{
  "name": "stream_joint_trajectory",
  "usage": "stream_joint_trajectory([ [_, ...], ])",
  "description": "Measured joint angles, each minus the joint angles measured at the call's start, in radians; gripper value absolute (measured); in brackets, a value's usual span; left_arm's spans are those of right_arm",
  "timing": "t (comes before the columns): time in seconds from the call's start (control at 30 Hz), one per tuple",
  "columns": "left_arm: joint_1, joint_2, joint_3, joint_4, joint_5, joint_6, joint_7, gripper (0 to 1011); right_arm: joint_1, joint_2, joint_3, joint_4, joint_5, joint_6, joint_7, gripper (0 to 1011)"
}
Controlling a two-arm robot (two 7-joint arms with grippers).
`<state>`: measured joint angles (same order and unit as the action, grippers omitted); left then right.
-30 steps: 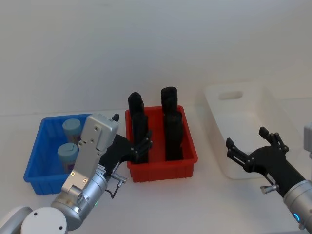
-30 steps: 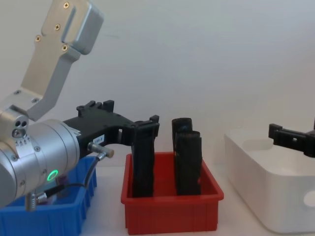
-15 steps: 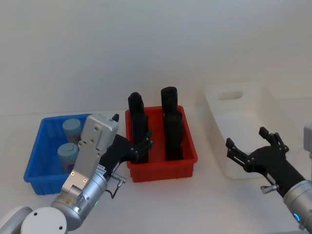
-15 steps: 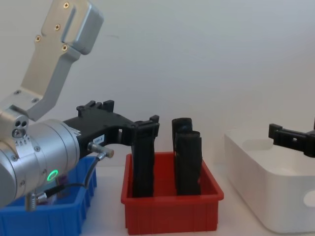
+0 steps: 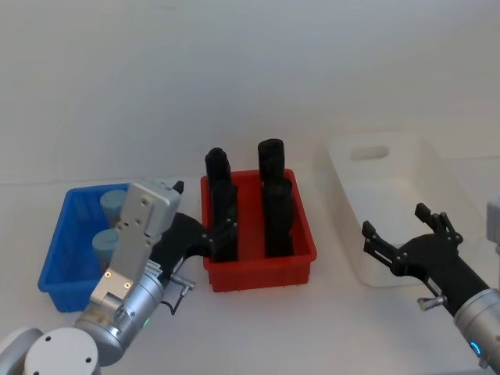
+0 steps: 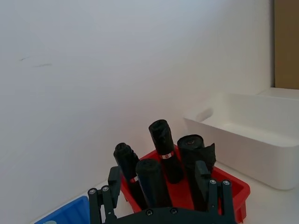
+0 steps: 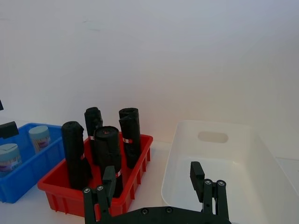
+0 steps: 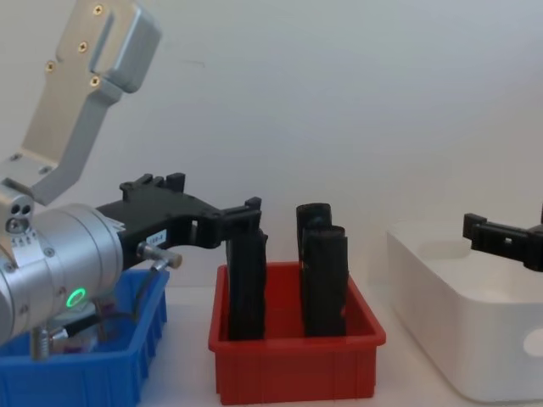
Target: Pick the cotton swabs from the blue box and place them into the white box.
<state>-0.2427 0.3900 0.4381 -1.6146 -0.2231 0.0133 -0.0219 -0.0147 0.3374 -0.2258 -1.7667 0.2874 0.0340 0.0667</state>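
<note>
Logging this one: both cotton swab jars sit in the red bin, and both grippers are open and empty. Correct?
Not quite. The head view shows the cotton swabs in the blue box, not the red bin, which holds black rolls. The left gripper and right gripper are indeed open and empty.

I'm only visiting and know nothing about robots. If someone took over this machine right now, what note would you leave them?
Left claw: open, empty, hovering between the blue box and the red bin.
Right claw: open, empty, hovering above the near end of the white box.
Swabs: two jars stand in the blue box.
Done: nothing yet; no jar seen in the white box.
Left: pick up each jar and place it in the white box.
</note>
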Motion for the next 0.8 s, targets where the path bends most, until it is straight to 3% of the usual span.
stream_joint_trajectory([
  [0.37, -0.028, 0.012, -0.042, 0.040, -0.063, 0.046, -0.011, 1004, 0.000, 0.000, 0.000, 0.000, 0.000, 0.000, 0.000, 1002],
  [0.8, -0.087, 0.013, -0.095, 0.132, -0.133, 0.148, 0.003, 1004, 0.000, 0.000, 0.000, 0.000, 0.000, 0.000, 0.000, 1002],
])
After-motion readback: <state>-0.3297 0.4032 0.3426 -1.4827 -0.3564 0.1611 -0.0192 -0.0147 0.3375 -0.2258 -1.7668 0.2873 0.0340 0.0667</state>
